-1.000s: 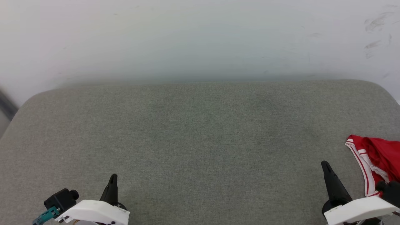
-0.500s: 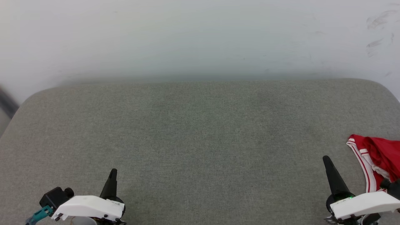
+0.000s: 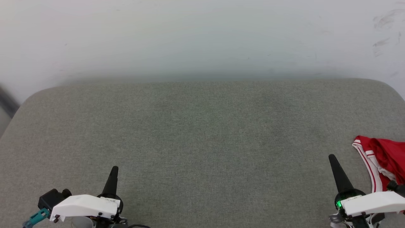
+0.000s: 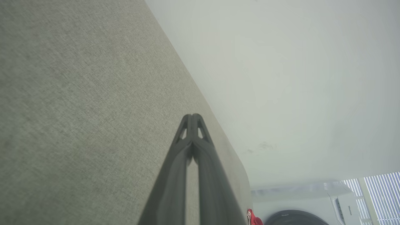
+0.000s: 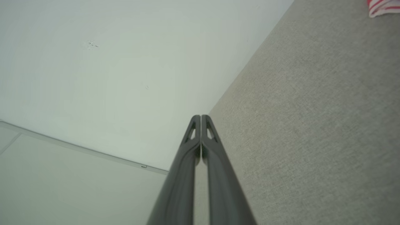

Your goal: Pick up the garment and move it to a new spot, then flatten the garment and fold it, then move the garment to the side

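The garment (image 3: pixel 384 158) is lying bunched at the right side of the grey pad (image 3: pixel 202 133), red with white striped trim (it is being cut off by the edge of the head view). The right gripper (image 3: pixel 332 157) is being held just beside it, the fingers apart from the cloth; they are being pressed fully together, and nothing is being gripped. The left gripper (image 3: pixel 114 168) is being held at the near left of the pad, well apart from the garment, its fingers likewise being pressed together on nothing. Both are being pointed toward the pale wall (image 3: pixel 202 38).
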Controlling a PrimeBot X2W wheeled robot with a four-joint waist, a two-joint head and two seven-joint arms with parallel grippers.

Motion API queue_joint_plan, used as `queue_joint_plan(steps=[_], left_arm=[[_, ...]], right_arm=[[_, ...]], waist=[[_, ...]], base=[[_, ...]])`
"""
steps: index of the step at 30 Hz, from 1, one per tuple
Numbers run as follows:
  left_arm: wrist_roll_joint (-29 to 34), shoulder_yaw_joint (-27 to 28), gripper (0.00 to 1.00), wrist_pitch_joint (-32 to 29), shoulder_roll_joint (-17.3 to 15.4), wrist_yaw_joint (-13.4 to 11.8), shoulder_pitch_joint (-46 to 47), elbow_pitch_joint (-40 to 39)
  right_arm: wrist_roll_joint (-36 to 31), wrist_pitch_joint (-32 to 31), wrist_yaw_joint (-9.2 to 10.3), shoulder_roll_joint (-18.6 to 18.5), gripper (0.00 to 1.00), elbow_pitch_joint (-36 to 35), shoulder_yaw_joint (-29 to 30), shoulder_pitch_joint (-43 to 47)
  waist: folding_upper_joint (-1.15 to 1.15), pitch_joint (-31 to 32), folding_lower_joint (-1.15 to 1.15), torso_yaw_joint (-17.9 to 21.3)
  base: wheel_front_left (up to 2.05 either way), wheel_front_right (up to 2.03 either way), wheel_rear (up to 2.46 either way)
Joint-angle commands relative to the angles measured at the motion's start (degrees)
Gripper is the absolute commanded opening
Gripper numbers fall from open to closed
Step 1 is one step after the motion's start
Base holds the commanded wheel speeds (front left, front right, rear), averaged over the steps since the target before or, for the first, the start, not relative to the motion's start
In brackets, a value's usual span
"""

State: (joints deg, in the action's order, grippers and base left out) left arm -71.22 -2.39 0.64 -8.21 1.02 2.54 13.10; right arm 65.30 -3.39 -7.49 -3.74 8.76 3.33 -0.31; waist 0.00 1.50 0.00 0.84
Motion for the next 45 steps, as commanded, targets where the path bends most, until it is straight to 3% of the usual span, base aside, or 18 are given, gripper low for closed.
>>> queue_joint_plan(steps=[1, 45], left_arm=[[-1.13, 0.72, 0.00, -0.27, 0.17, 0.55, 1.27, -0.27], [-18.27, 7.59, 0.00, -6.02, 4.40, 5.71, 3.62, 0.78]], right_arm=[[1.51, -0.14, -0.01, -0.37, 0.00, -0.15, 0.21, -1.68], [23.86, -2.03, 0.00, 0.02, 0.00, 4.48, 1.89, -5.55]], waist=[[0.00, -0.04, 0.00, -0.02], [0.00, -1.35, 0.00, -0.67]], base=[[0.00, 0.00, 0.00], [0.00, 0.00, 0.00]])
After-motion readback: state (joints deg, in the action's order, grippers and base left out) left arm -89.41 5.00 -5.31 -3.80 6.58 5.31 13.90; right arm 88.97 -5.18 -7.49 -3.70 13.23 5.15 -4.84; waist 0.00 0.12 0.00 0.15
